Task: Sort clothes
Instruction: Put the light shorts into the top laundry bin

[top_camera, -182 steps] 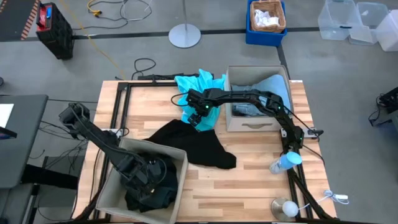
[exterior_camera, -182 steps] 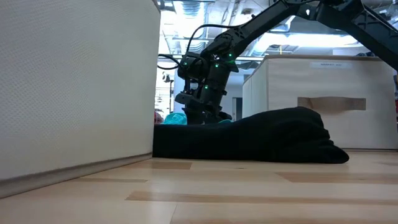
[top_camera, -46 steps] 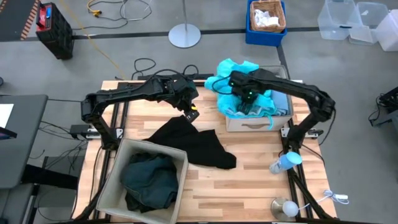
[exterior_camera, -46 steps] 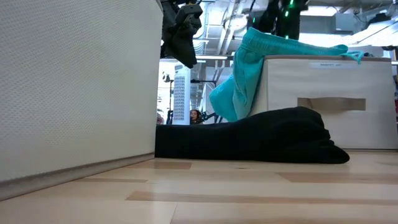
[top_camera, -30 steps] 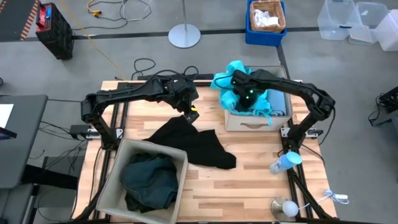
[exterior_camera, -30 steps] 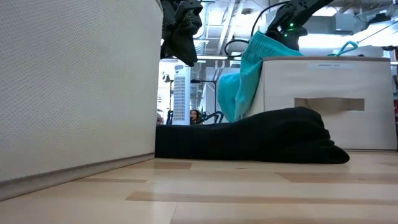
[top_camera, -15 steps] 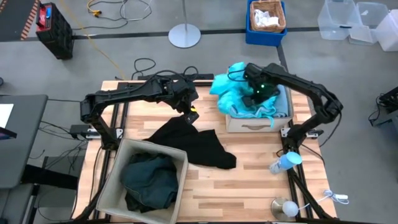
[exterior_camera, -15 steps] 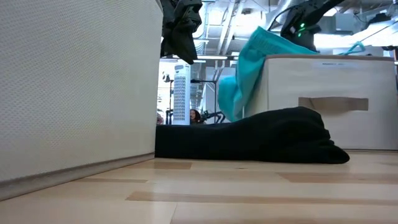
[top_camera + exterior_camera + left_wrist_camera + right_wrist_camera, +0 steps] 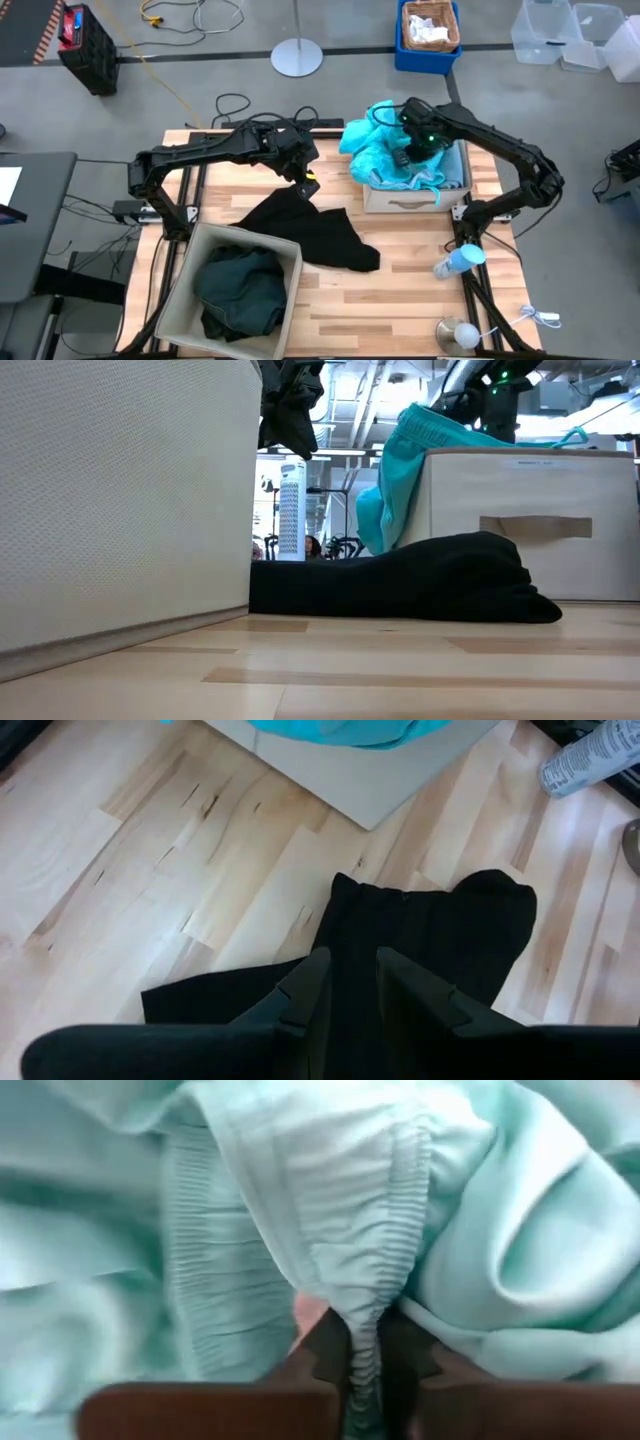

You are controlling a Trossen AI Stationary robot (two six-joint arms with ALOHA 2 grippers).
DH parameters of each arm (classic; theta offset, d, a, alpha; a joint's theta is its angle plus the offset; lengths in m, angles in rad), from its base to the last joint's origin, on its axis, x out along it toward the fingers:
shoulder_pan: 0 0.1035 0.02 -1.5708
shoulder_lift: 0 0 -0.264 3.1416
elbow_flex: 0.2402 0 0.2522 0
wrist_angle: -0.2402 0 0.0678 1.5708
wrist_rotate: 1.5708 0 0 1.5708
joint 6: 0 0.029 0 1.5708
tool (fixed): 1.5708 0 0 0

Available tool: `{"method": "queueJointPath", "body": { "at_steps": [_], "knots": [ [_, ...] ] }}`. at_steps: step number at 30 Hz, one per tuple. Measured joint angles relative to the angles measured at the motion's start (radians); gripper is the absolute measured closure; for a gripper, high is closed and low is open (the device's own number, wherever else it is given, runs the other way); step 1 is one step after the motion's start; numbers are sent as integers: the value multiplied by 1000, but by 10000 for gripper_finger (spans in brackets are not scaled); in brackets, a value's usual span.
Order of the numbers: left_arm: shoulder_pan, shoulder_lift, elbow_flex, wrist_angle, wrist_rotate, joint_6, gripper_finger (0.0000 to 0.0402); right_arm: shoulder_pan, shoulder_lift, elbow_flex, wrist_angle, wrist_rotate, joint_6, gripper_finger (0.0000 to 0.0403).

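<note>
The turquoise garment lies heaped on the far left corner of the right beige bin. Part of it hangs down the bin's left wall. My right gripper is above the bin, shut on this garment. A pale blue garment lies inside the bin. The black garment lies spread flat on the table's middle. My left gripper hovers over its far edge with a narrow gap between the fingers and nothing in it. The dark green garment fills the left bin. My right gripper pinches a gathered fold of the turquoise garment's elastic waistband between its two fingers. It comes from above, over the bin. The rest of the garment lies slack on the bin's rim and hangs over the left wall.
The left beige bin stands at the near left and fills the left of the low view. A bottle lies near the right edge, with a pale round object nearer the front. Bare wood shows at the near middle.
My right gripper has gone toward the table's right edge above the right bin and risen a little, drawing the held part of the turquoise garment farther over the bin. The part hanging on the bin's left wall has stayed there.
</note>
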Motion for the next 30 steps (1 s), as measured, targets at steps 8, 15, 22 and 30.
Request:
{"method": "queueJointPath", "body": {
  "at_steps": [8,15,22,30],
  "knots": [
    [0,0,0,-1,0,-9,321,47,-145,2,75,0,-71,189],
    [0,0,0,-1,0,-10,321,122,-242,4,334,-3,-120,129],
    [0,0,0,2,-1,-10,321,168,-165,4,440,-52,-133,127],
    [0,0,0,3,-1,-10,321,151,-12,4,621,-32,-54,127]
  ]
}}
